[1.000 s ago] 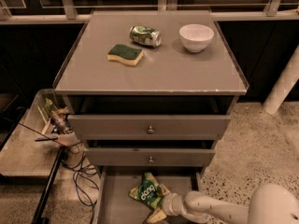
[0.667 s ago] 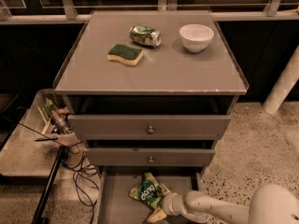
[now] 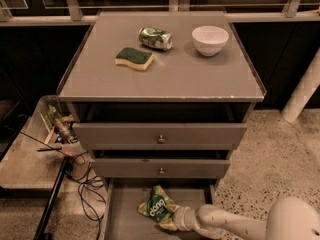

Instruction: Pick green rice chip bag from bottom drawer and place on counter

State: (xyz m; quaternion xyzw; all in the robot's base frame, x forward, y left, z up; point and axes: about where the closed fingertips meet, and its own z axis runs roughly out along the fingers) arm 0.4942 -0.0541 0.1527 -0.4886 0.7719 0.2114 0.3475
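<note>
Pale moulded gripper (image 3: pixel 175 219) sits low in the bottom drawer (image 3: pixel 125 219), its tip pressed into the lower right edge of the green rice chip bag (image 3: pixel 156 206). Jaws: cannot tell how they stand, since crumpled foil hides the contact. The bag lies on the drawer floor near the middle, one yellowish gripper finger at its lower edge. The cream arm (image 3: pixel 235 225) reaches in from the lower right.

Step in hand, as I judge it: securing the bag before the lift.
- Foil is thin and slippery, so bite a good fold of it, not just the corner seam.
- Lift straight up first. The front of the middle drawer (image 3: pixel 161 171) hangs just above the rear of the open one, and the bag could catch there.
- Draw outward before rising past the upper drawer (image 3: pixel 161 139) and the overhanging rim of the table (image 3: pixel 180 81).
- Set down on bare grey table top, best in the front half. The rear half holds a green-and-yellow sponge (image 3: pixel 133 58), a dented green can (image 3: pixel 155 38) lying on its side and a white bowl (image 3: pixel 210 39).

Writing: white lettering on the bag's dark round logo reads something like "dang"; I am not sure of the first letter. Can label is patterned but unreadable. No other text visible.
</note>
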